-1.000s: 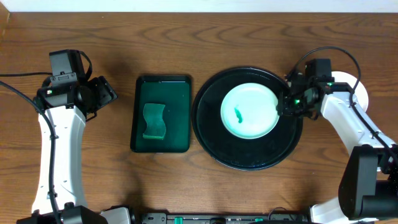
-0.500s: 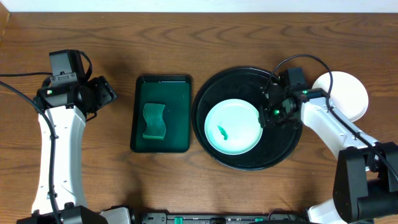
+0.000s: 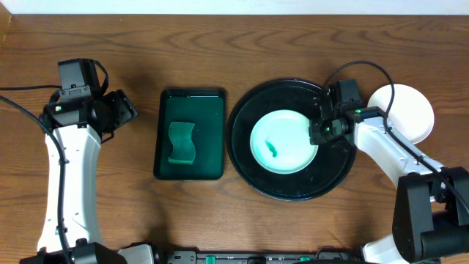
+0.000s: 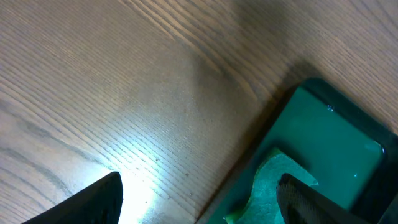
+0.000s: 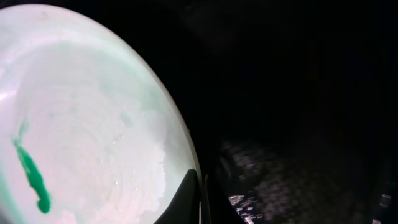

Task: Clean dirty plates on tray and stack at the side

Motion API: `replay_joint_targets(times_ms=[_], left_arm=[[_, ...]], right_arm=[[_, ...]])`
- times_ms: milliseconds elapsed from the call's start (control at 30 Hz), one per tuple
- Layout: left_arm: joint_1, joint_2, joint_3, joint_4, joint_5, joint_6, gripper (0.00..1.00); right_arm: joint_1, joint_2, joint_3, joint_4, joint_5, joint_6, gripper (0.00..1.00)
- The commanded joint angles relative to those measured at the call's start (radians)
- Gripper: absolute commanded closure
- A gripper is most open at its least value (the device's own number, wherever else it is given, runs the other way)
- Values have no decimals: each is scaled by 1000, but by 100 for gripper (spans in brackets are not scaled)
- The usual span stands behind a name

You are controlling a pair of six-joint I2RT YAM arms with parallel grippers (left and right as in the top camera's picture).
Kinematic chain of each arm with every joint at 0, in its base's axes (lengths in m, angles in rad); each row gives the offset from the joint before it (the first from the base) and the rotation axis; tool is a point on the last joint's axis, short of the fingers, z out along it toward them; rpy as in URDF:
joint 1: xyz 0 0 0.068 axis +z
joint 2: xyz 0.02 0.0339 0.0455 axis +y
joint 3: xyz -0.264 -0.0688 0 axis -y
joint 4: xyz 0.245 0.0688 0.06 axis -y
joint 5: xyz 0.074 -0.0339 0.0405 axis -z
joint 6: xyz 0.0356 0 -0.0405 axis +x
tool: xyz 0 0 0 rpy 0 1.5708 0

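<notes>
A pale-mint plate (image 3: 284,141) with a green smear (image 3: 271,150) lies on the round black tray (image 3: 293,187). My right gripper (image 3: 319,132) is shut on the plate's right rim. In the right wrist view the plate (image 5: 93,124) fills the left, the smear (image 5: 31,180) is at lower left, and one fingertip (image 5: 186,199) lies over the rim against the dark tray (image 5: 298,93). A clean white plate (image 3: 403,110) sits on the table right of the tray. My left gripper (image 3: 121,110) is open and empty over bare wood.
A dark green rectangular tray (image 3: 209,110) holding a green sponge (image 3: 182,143) stands between the arms. In the left wrist view the tray (image 4: 329,137) and sponge (image 4: 273,186) lie at lower right, by my open fingers (image 4: 93,199).
My right gripper dragged the smeared plate left and toward the front of the tray, then back a little to the right. The left arm has not moved.
</notes>
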Motion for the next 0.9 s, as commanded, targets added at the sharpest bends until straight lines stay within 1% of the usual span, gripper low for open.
replay_joint_targets(times_ms=[0, 167, 400, 567, 600, 633, 700, 800, 833, 867], left_arm=[[3, -1, 11, -3, -9, -2, 20], [3, -1, 11, -3, -9, -2, 20], [3, -1, 11, -3, -9, -2, 20], [3, -1, 11, -3, -9, -2, 20], [3, -1, 11, -3, -9, -2, 20], [3, -1, 11, -3, -9, -2, 20], [3, -1, 11, -3, -9, -2, 20], [3, -1, 11, -3, -9, -2, 20], [3, -1, 11, -3, -9, -2, 21], [3, -1, 11, -3, -9, -2, 20]], right_arm=[[9, -5, -5, 14, 99, 109, 99], [9, -5, -15, 23, 133, 191, 99], [11, -5, -109, 138, 129, 341, 99], [11, -6, -121, 146, 71, 352, 98], [11, -6, -119, 150, 43, 334, 96], [11, -6, -117, 156, 18, 305, 90], [10, -6, -106, 171, -3, 200, 76], [7, -6, -85, 186, 26, 61, 57], [6, -6, -85, 204, 36, 24, 53], [5, -6, -85, 217, 52, -5, 53]])
